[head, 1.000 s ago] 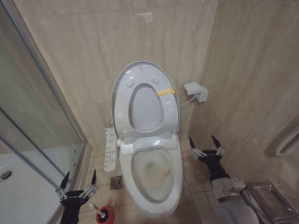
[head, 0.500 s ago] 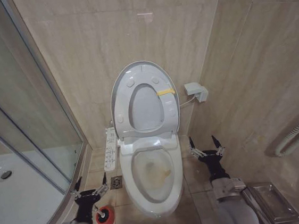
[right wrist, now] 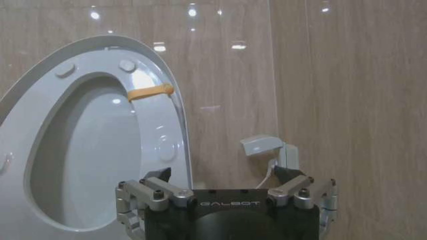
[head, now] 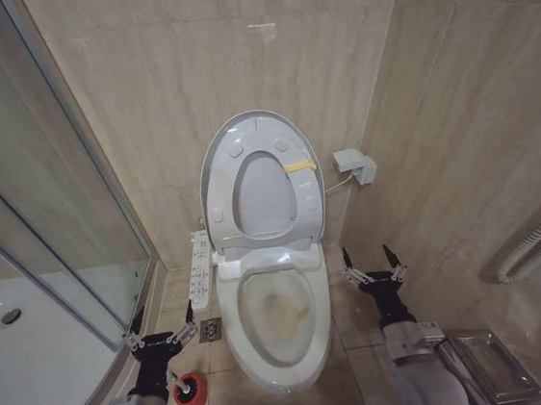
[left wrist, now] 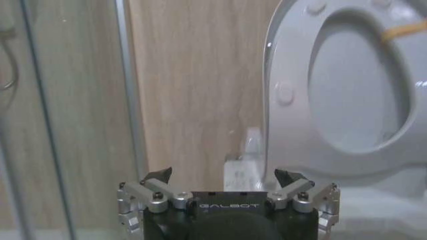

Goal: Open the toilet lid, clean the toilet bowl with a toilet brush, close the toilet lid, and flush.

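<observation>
Head view, floor level: my left hand hangs low beside the shower screen, fingers spread apart, gripping nothing.
Head view, brush: toilet brush stands in its red holder on the floor tiles, just below and beside my left hand; I cannot tell whether they touch.
Head view, lid: toilet lid is up, leaning against the back wall, with the ring seat raised against it and a yellow tag on the seat.
Head view, bowl: toilet bowl sits open between my two hands, yellowish-brown staining inside.
Head view, side panel: white control panel runs along the bowl's left side, near the floor drain.
Head view, right side: my right hand waits near the bowl's right rim, fingers wide, empty; a wall socket sits above it.
Left wrist view: left hand open, nothing between the fingertips; toilet lid and seat ahead, shower screen to one side.
Right wrist view: right hand open and empty, facing the raised toilet lid, the yellow tag and the wall socket.
</observation>
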Motion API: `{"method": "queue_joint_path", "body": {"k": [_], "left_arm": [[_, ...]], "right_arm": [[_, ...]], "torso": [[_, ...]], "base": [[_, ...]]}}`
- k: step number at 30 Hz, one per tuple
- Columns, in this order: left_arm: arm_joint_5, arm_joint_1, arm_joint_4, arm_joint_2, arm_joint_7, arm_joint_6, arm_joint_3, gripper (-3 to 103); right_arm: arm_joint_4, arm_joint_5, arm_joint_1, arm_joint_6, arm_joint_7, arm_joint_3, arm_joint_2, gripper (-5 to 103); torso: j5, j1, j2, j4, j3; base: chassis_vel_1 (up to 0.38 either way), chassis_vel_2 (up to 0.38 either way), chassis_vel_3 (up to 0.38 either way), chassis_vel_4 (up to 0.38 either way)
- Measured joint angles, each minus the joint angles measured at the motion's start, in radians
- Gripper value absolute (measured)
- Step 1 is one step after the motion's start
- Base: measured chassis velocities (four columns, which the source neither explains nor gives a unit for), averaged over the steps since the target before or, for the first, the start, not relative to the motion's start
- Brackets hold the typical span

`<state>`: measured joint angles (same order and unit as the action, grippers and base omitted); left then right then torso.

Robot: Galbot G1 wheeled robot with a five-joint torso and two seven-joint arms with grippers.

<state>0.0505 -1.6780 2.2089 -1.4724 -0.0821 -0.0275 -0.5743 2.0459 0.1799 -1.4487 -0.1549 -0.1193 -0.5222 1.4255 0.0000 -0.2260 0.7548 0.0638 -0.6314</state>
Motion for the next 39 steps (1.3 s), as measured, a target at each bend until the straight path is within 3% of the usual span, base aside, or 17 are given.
{"method": "queue_joint_path", "body": {"k": [9, 13, 17, 20, 28, 39], "left_arm": [[0.013, -0.002, -0.179, 0.002, -0.115, 0.055, 0.021, 100], [0.007, 0.001, -0.259, 0.000, -0.157, 0.128, 0.028, 100], [0.005, 0.002, -0.289, -0.001, -0.169, 0.164, 0.028, 100], [0.002, 0.010, -0.369, 0.000, -0.192, 0.263, 0.029, 100], [0.003, 0.028, -0.533, 0.007, -0.195, 0.402, 0.021, 100], [0.024, 0.090, -0.705, 0.031, -0.166, 0.486, 0.011, 100]], "right_arm": [[0.000, 0.000, 0.000, 0.000, 0.000, 0.000, 0.000, 100], [0.000, 0.000, 0.000, 0.000, 0.000, 0.000, 0.000, 100], [0.000, 0.000, 0.000, 0.000, 0.000, 0.000, 0.000, 100], [0.000, 0.000, 0.000, 0.000, 0.000, 0.000, 0.000, 100], [0.000, 0.000, 0.000, 0.000, 0.000, 0.000, 0.000, 100], [0.000, 0.000, 0.000, 0.000, 0.000, 0.000, 0.000, 100]], "torso": [[-0.0002, 0.000, 0.000, 0.0002, 0.000], [-0.0002, 0.000, 0.000, 0.0001, 0.000], [0.0000, 0.000, 0.000, 0.0002, 0.000], [-0.0001, 0.000, 0.000, 0.0002, 0.000], [-0.0001, 0.000, 0.000, 0.0001, 0.000], [-0.0001, 0.000, 0.000, 0.0001, 0.000]], "base": [[0.000, 0.000, 0.000, 0.000], [0.000, 0.000, 0.000, 0.000], [0.000, 0.000, 0.000, 0.000], [0.000, 0.000, 0.000, 0.000], [0.000, 0.000, 0.000, 0.000], [0.000, 0.000, 0.000, 0.000]]}}
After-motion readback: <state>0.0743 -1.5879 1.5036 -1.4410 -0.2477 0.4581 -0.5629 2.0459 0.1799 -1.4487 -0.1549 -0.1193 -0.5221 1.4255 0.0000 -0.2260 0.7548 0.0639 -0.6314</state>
